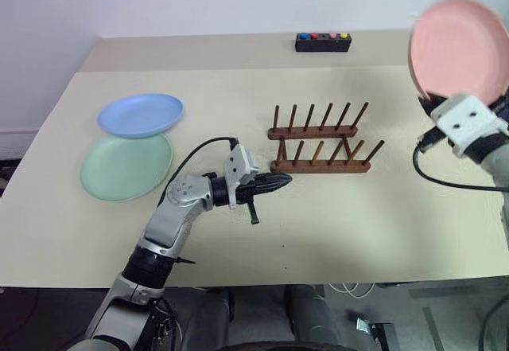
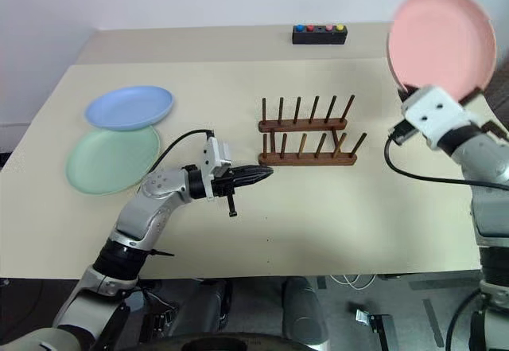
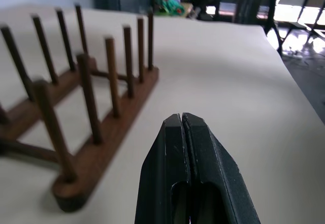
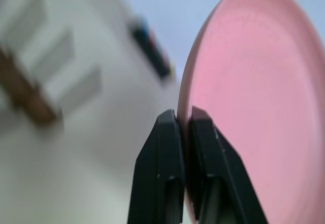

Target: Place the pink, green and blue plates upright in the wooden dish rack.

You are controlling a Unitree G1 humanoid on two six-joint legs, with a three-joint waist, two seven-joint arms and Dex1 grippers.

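Pink plate [image 2: 441,39] pinched in right fingers [image 4: 184,127] — left fingers [image 3: 183,132] clenched, empty, no writing readable

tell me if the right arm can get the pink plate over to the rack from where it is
Probably yes. The right tool is shut on the pink plate's rim, holding it up above the table's right side. Nothing stands between it and the wooden dish rack, whose pegs are bare. The shut left tool sits near the rack's front rail.

Silver-grey jointed arms, white wrist camera blocks [image 1: 469,122], looping black cables, tapered black two-finger grippers [image 3: 189,153].
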